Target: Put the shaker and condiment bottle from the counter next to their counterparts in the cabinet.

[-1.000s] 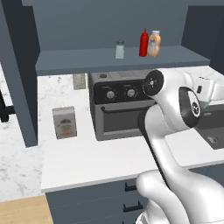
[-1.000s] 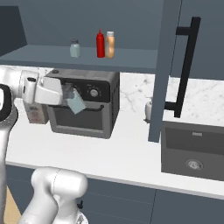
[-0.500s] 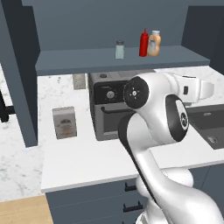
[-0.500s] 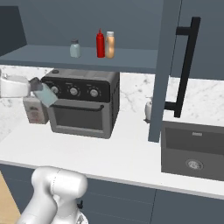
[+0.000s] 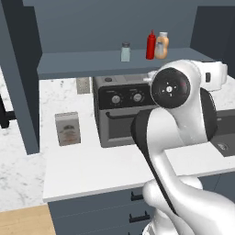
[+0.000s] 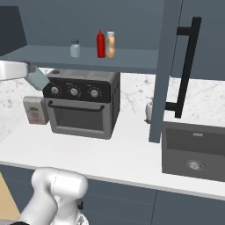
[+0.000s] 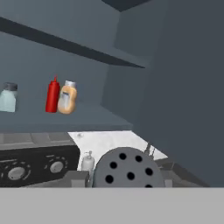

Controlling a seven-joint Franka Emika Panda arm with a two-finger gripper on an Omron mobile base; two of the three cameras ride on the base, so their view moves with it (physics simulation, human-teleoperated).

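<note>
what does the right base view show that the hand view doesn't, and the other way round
Right base view adds: the sink, the black door handle and the box beside the toaster oven. Hand view adds: the holes in the cap of the shaker, close up. Both: the condiment bottle, orange bottle and pale shaker on the cabinet shelf, plus the oven's knobs.

Veined white marble backsplash (image 5: 87,165), matt cabinet (image 5: 92,62), translucent shaker (image 7: 127,173)
</note>
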